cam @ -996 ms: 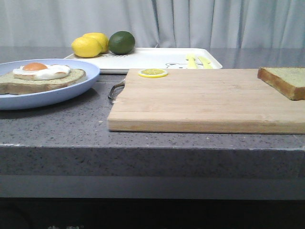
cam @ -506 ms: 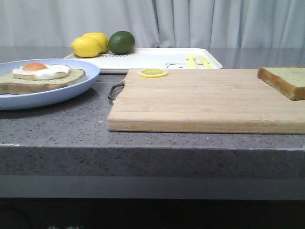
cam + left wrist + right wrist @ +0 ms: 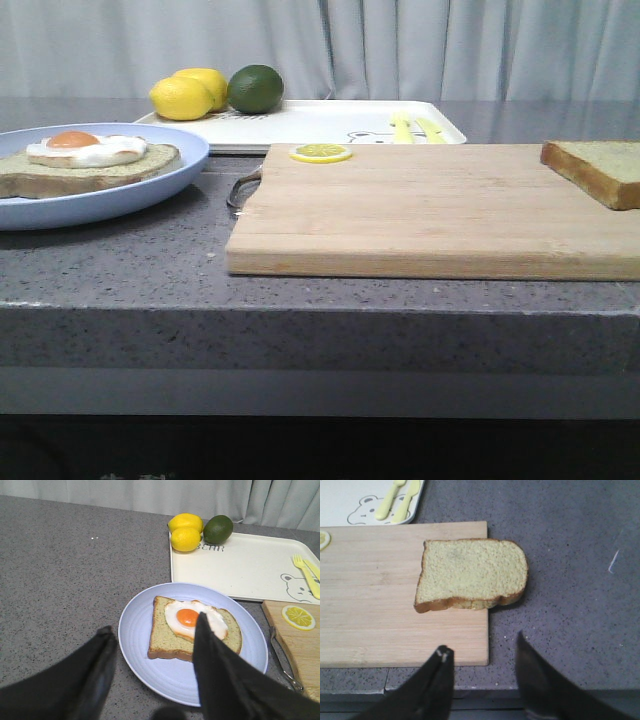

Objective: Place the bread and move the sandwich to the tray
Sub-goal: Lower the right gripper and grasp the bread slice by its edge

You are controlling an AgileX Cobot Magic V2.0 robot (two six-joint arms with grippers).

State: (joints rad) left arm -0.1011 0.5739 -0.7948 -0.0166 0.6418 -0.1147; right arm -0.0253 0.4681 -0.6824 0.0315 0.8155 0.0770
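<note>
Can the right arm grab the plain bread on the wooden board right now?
Probably yes. The right gripper is open above the bread, which lies bare at the cutting board edge with nothing on it or between.

The bread [image 3: 472, 573], a bare thick slice, lies flat, overhanging the wooden board's [image 3: 395, 605] right edge. The sandwich [image 3: 194, 628], one slice topped by fried egg, rests on the blue plate [image 3: 145, 670]. The white tray [image 3: 245, 570] sits behind.

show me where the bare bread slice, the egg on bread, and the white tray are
bread [image 3: 472, 572], right wrist view, middle of the crumb face.
sandwich [image 3: 189, 617], left wrist view, on the egg yolk.
tray [image 3: 240, 567], left wrist view, bare white floor of the tray.
</note>
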